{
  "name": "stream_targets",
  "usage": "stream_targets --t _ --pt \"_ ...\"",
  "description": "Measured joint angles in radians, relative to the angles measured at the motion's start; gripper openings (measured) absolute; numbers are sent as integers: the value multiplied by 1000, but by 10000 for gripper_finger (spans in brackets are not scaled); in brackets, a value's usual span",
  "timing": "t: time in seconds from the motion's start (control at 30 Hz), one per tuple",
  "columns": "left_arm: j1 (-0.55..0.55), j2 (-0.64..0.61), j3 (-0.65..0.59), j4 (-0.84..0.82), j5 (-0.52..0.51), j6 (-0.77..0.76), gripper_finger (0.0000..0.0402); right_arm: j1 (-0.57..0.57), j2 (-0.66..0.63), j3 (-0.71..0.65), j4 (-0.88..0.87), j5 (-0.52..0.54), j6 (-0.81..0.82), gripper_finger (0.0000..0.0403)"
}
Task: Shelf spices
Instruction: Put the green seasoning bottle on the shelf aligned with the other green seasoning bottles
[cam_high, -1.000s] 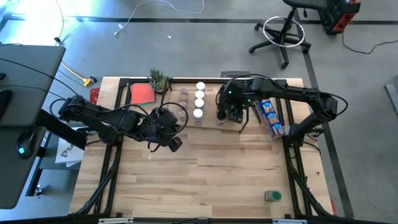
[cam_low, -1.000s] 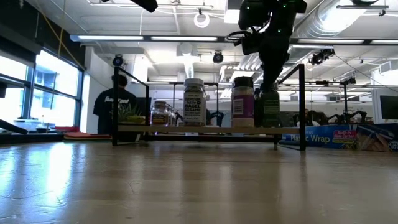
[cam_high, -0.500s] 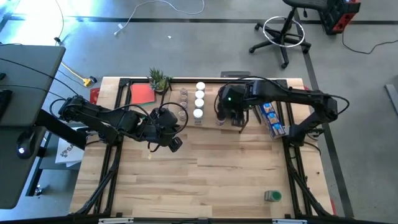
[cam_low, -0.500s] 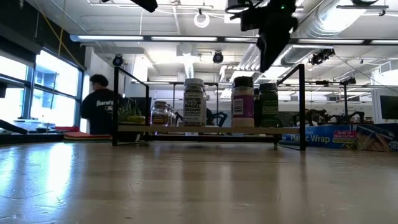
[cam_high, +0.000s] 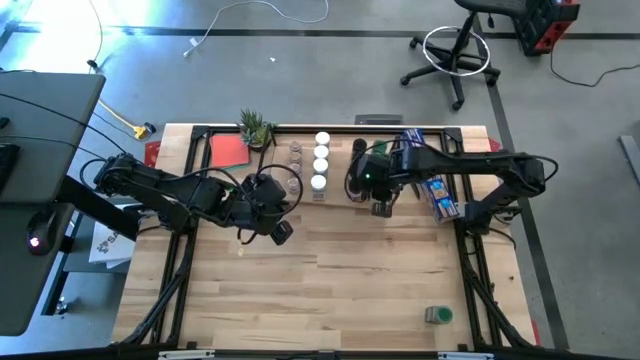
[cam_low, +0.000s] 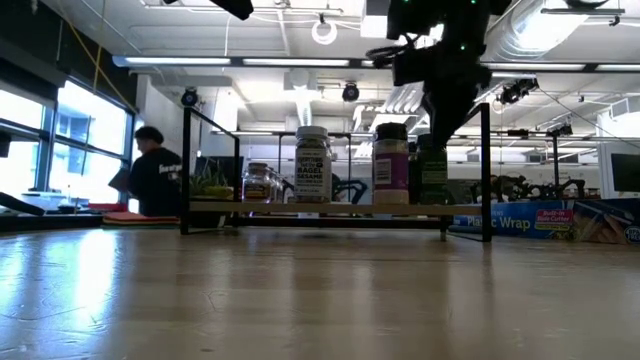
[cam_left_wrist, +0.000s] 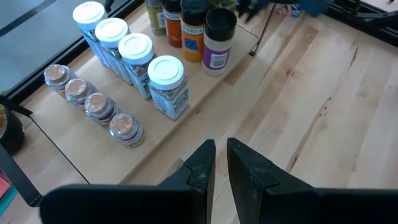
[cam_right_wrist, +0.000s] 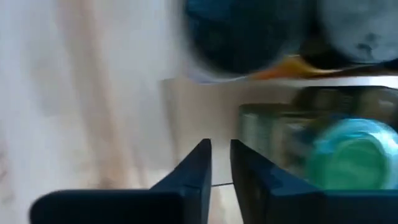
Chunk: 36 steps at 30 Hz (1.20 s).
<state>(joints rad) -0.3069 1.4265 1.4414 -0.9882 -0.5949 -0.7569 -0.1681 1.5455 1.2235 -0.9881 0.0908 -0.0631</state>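
The shelf (cam_high: 335, 185) stood at the far side of the table (cam_high: 330, 280). Spice jars (cam_left_wrist: 166, 86) stood on it in rows: white lids, brown lids and dark lids. One green-lidded jar (cam_high: 437, 315) sat alone at the near right corner. The right gripper (cam_high: 381, 205) hung by the shelf's right end, fingers nearly together, holding nothing. The left gripper (cam_high: 280, 228) waited in front of the shelf's left end, fingers narrow and empty.
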Motion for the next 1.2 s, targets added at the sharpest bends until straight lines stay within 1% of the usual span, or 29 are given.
stream_targets --t 0.13,0.2,0.33,0.43,0.53,0.63,0.7,0.77,0.83,0.9,0.97,1.07,1.13,1.2 --pt "0 0 0 2 13 1 36 -22 0 -9 16 80 11 36" --pt "0 0 0 2 16 1 36 -30 0 -9 38 88 11 35" --pt "0 0 0 3 16 1 36 -27 0 18 28 88 14 35" --pt "0 0 0 3 17 1 36 7 -10 68 -53 87 48 34" --pt "0 0 0 3 17 1 36 72 -59 121 -149 84 98 34" --pt "0 0 0 3 16 2 36 170 -142 139 -213 68 221 34" --pt "0 0 0 3 9 3 36 250 -207 126 -229 15 340 34" --pt "0 0 0 4 -9 12 36 341 -269 99 -240 -65 475 34" --pt "0 0 0 5 -23 30 36 439 -316 65 -228 -173 629 34" --pt "2 0 0 10 -38 51 36 538 -347 31 -178 -296 769 35" --pt "8 0 0 20 -43 72 36 641 -366 4 -101 -376 855 38" --pt "22 0 0 23 -43 96 36 780 -365 -17 -39 -417 936 55" --pt "33 0 0 23 -40 99 36 855 -353 -17 -36 -424 987 81" --pt "39 0 0 23 -39 98 36 925 -337 -17 -39 -416 1054 116"
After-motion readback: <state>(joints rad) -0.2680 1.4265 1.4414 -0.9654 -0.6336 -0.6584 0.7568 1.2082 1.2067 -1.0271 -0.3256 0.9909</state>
